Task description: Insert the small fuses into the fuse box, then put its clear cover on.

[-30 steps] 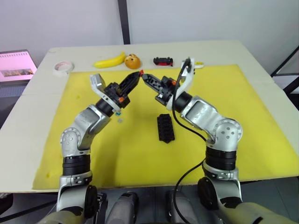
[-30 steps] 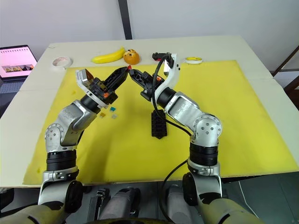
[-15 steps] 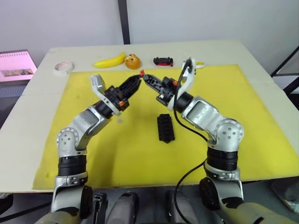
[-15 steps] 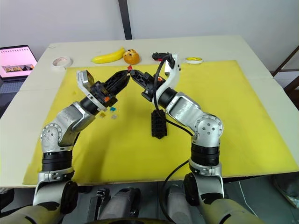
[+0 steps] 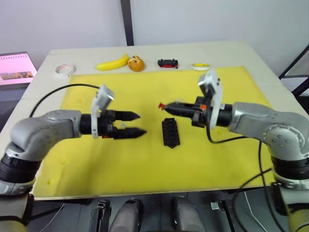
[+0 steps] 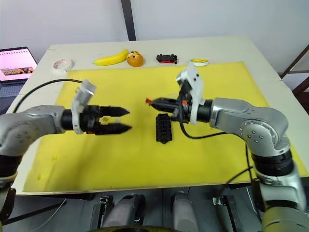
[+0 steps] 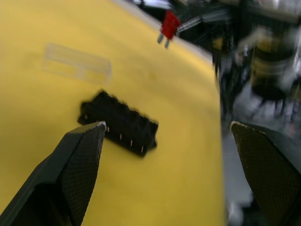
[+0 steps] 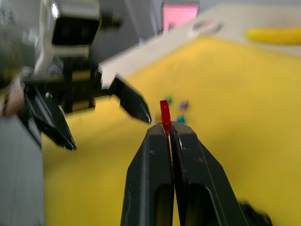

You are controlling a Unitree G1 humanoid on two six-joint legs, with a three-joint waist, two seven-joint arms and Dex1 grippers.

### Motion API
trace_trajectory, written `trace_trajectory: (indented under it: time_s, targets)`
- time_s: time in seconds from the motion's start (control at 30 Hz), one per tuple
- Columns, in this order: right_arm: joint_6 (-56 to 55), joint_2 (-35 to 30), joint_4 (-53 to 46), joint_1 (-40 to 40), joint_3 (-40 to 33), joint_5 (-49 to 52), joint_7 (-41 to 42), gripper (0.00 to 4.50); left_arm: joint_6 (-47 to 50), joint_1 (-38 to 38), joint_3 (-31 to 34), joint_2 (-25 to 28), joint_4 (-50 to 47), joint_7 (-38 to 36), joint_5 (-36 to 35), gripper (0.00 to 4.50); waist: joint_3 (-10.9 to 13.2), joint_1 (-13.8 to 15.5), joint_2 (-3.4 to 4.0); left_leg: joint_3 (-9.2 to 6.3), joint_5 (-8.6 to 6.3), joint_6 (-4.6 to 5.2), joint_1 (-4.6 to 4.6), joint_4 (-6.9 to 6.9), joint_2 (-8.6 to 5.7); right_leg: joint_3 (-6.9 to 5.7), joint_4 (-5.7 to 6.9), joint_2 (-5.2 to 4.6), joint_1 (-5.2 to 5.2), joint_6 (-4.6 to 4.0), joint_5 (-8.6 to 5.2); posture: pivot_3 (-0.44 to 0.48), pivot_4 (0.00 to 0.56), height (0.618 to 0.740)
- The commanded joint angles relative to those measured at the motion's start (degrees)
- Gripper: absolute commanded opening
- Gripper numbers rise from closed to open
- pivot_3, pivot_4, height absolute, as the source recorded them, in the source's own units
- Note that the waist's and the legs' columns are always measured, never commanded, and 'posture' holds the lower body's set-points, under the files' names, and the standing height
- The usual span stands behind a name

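My right gripper (image 5: 167, 104) is shut on a small red fuse (image 5: 161, 105), held above the mat just beyond the far end of the black fuse box (image 5: 171, 133). The fuse's two metal prongs show in the left wrist view (image 7: 165, 27). Left of the box, my left gripper (image 5: 135, 124) hovers open with nothing between its fingers, pointing at the box. The clear cover (image 7: 77, 63) lies flat on the mat beyond the box. Several more small fuses (image 8: 180, 111) lie loose on the mat, behind my left gripper.
A yellow mat (image 5: 145, 164) covers the table. Along the far edge sit a banana (image 5: 112, 63), an orange round thing (image 5: 136, 63), a black-and-red toy car (image 5: 168, 63), a yellow tape ring (image 5: 200, 66) and a white tape roll (image 5: 64, 69).
The grippers met tip to tip on the red fuse; now the left has opened and let go. Both arms have swung apart and lower, the right keeping the fuse.
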Motion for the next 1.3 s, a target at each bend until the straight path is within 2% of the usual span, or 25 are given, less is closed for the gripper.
trace_trajectory:
  time_s: [0.03, 0.27, 0.5, 1.3]
  targets:
    - [-10.6, -4.1, -1.3, 1.3, 5.1, -11.9, 12.7, 0.0, -12.3, 0.5, -3.9, -1.2, -0.9, -6.9, 12.9, 4.46, 0.0, 0.0, -0.01, 0.0, 0.0, 0.01, 0.0, 0.01, 0.03, 0.0, -0.01, -0.01, 0.0, 0.0, 0.0, 0.0, 0.15, 0.74]
    - [-24.1, -5.2, 2.6, 4.2, 10.8, -27.1, 23.6, 0.0, -20.9, 1.4, -6.8, -7.9, 1.5, -7.4, 24.5, 4.46, 0.0, 0.3, -0.08, -0.07, -0.04, 0.06, -0.17, 0.18, 0.04, -0.06, 0.0, -0.16, -0.06, 0.02, 0.01, 0.0, 0.15, 0.74]
    - [-28.8, -3.5, 6.2, 4.7, 11.1, -33.1, 27.9, 0.0, -25.0, 0.7, -7.5, -11.8, 5.3, -8.8, 30.5, 4.46, 0.1, 0.4, -0.09, -0.12, -0.04, 0.08, -0.23, 0.29, 0.01, -0.13, 0.04, -0.2, -0.06, 0.04, 0.02, 0.0, 0.15, 0.74]
    - [-32.8, -1.2, 11.1, 6.7, 8.7, -39.3, 32.0, 0.0, -26.0, -0.3, -6.7, -17.1, 6.6, -10.8, 34.5, 4.46, 0.1, 0.4, -0.08, -0.14, 0.0, 0.0, -0.25, 0.51, 0.0, -0.15, 0.17, -0.19, -0.06, 0.04, 0.02, 0.0, 0.15, 0.74]
